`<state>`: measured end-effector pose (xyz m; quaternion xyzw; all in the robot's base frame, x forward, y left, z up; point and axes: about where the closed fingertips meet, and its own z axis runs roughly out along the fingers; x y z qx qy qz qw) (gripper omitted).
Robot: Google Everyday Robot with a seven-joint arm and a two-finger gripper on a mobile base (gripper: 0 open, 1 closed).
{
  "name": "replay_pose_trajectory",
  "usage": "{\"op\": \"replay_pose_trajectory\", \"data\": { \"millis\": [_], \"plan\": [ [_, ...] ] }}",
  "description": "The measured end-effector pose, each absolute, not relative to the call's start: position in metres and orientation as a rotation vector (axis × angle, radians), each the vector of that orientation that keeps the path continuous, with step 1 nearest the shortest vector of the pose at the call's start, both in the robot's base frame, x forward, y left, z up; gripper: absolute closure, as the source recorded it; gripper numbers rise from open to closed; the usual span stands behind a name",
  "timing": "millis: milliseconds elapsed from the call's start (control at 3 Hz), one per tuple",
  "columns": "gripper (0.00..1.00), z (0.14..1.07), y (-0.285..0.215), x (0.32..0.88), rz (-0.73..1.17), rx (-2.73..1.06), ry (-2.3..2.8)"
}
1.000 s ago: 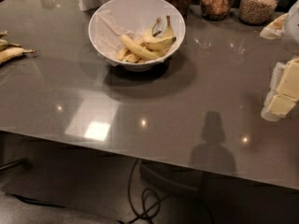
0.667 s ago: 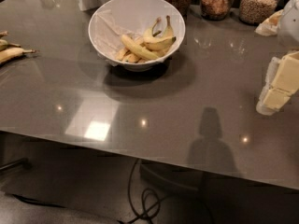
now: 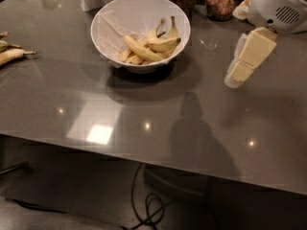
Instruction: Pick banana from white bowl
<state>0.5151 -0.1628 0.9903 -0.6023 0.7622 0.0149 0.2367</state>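
Camera view: pincer [image 3: 236,76] hovers right of frame above the worktop [image 3: 120,104], its spread I cannot tell; banana [image 3: 143,51] in white bowl [image 3: 178,19] looks light, soft, bruisable, so grip mid-length, gently

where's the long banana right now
The banana lies inside the white bowl at upper centre of the camera view, among shorter bananas; the gripper hangs off to the right, over the table.

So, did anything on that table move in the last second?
The gripper moved left in the view, over the table toward the white bowl, and now hangs to its right. It took hold of nothing. The banana in the bowl, the loose bananas at the left edge and the jars behind stayed put.
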Motion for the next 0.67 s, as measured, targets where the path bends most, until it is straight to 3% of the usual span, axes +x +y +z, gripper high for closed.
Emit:
{"op": "replay_pose_trajectory", "data": {
  "millis": [333, 667],
  "plan": [
    [0.0, 0.999, -0.1258, 0.5495, 0.117, -1.611, 2.063],
    [0.0, 1.0024, -0.1228, 0.5503, 0.114, -1.61, 2.053]
  ]
}}
